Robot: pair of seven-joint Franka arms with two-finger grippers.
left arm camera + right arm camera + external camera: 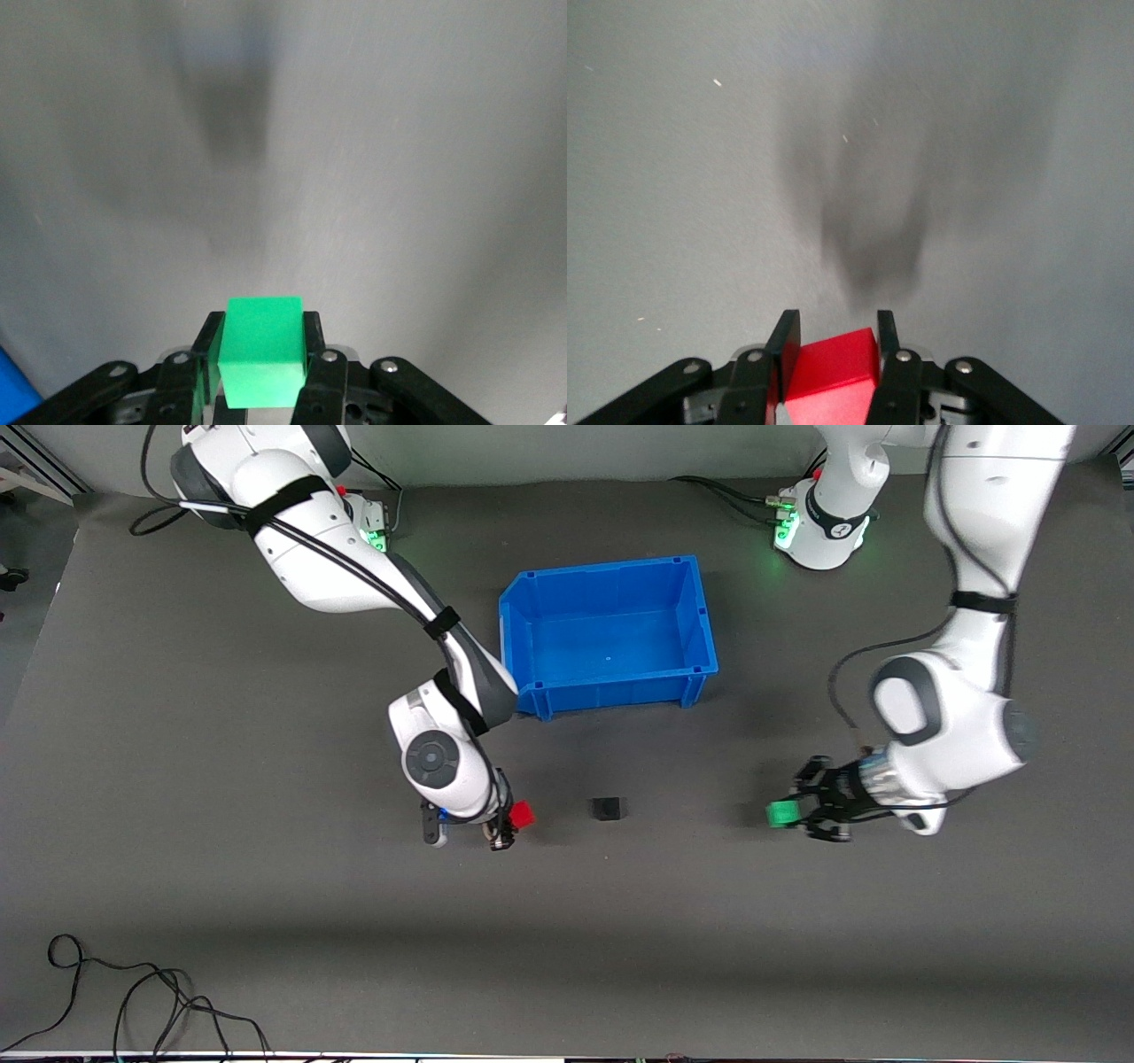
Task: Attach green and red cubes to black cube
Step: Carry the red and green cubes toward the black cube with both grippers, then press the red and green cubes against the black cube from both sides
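Note:
The black cube (608, 808) sits on the grey mat, nearer the front camera than the blue bin. My right gripper (516, 819) is shut on the red cube (523, 814), held over the mat beside the black cube toward the right arm's end. The red cube (833, 367) shows between the black fingers (785, 341) in the right wrist view. My left gripper (790, 813) is shut on the green cube (781, 813), held over the mat toward the left arm's end of the black cube. The green cube (263, 347) fills the jaws in the left wrist view.
An empty blue bin (609, 636) stands on the mat farther from the front camera than the black cube. Loose black cable (133, 1001) lies at the mat's near edge toward the right arm's end. Bare mat lies between each held cube and the black cube.

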